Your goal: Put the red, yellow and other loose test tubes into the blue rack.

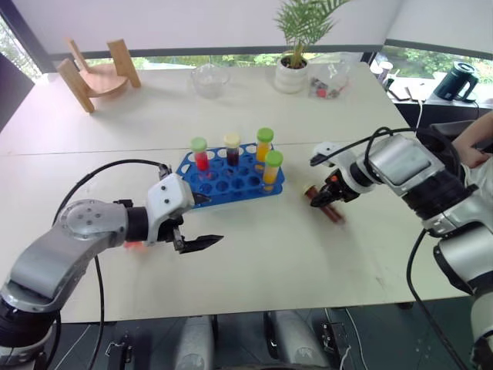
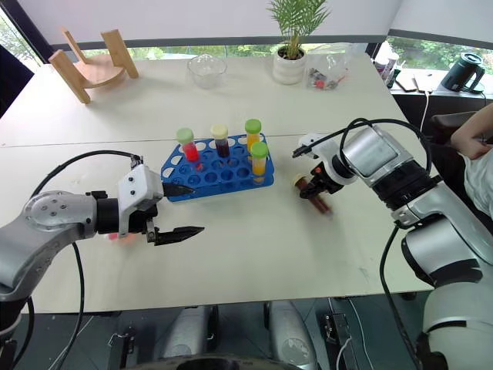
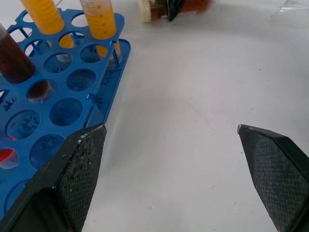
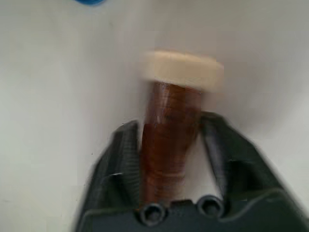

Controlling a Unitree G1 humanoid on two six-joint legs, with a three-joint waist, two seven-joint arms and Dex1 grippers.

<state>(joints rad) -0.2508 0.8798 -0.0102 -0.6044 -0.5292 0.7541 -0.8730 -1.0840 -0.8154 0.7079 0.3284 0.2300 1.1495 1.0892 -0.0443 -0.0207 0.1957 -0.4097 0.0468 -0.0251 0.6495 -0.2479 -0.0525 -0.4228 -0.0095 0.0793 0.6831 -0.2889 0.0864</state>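
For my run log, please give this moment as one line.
right pincer: shut on brown tube, lying on table | left pincer: open, empty | blue rack: four tubes standing

Four capped test tubes (image 1: 233, 149) stood in one blue rack (image 1: 231, 179); one brown tube (image 1: 323, 203) lay on the table.

White table (image 1: 254, 254) before windows (image 1: 223, 52), seemingly daylit.
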